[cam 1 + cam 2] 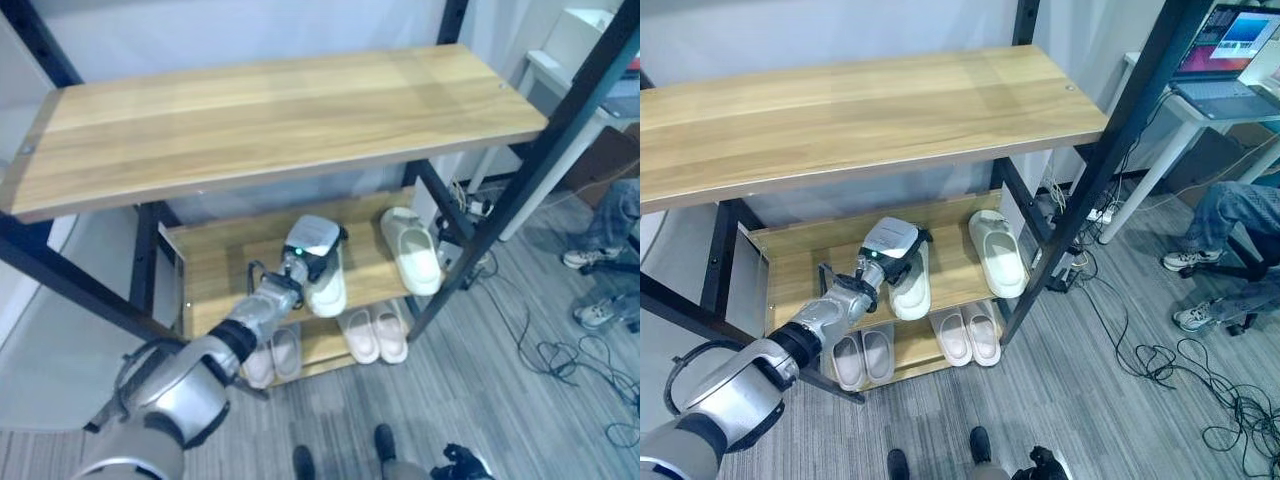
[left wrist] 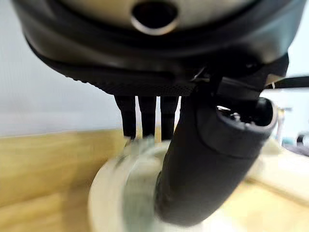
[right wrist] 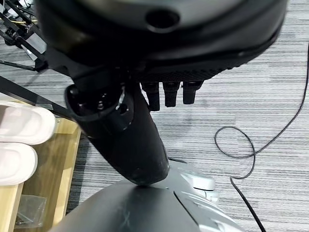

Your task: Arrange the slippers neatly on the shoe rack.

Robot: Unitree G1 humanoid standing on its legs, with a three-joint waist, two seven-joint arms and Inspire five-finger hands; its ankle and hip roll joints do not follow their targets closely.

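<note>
My left hand (image 1: pixel 312 245) reaches onto the shoe rack's middle shelf (image 1: pixel 215 265) and is closing on a white slipper (image 1: pixel 328 290). In the left wrist view its thumb (image 2: pixel 212 164) lies across the slipper (image 2: pixel 116 193) and its fingers (image 2: pixel 147 116) go over the far rim. A second pale slipper (image 1: pixel 412 250) lies alone at the right end of that shelf. On the bottom shelf sit two pairs, one pinkish (image 1: pixel 272 355) and one whitish (image 1: pixel 375 333). My right hand (image 3: pixel 120 140) hangs over the grey floor beside the rack, holding nothing.
The wide top board (image 1: pixel 270 115) overhangs the middle shelf. A slanted black rack post (image 1: pixel 520 170) stands at the right front. Cables (image 1: pixel 1160 360) trail over the floor, and a seated person's legs (image 1: pixel 1230 215) and a white table with a laptop (image 1: pixel 1230 50) are on the right.
</note>
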